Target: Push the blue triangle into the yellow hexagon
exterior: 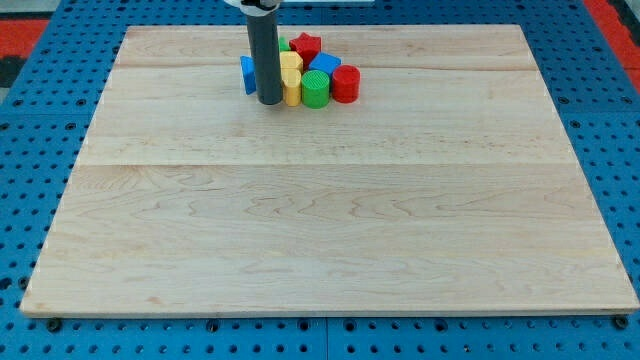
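The blocks sit in a tight cluster near the view's top, left of centre. My dark rod stands over the cluster's left side, and my tip (270, 101) rests on the board just below and left of the yellow blocks. A blue block (247, 74), likely the blue triangle, shows at the rod's left, mostly hidden by it. A yellow block (291, 67), likely the hexagon, touches the rod's right side, with another yellow block (292, 92) below it.
A green cylinder (315, 89), a red cylinder (346, 84), a second blue block (324, 65), a red star (306, 46) and a green block (283, 45) make up the rest of the cluster. The wooden board (330, 220) lies on a blue pegboard.
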Motion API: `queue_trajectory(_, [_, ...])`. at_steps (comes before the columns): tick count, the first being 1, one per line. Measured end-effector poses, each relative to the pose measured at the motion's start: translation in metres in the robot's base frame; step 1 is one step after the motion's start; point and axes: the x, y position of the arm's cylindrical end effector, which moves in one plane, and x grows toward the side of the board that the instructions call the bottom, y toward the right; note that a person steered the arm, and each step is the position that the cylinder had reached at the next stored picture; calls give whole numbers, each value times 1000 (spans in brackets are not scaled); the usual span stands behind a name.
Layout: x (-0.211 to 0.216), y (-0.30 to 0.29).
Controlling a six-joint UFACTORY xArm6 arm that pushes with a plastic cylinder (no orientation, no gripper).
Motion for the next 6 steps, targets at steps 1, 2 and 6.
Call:
queue_trajectory(1, [10,-34])
queue_trajectory(2, [-6,-89])
queue_trajectory(6, [-40,-25])
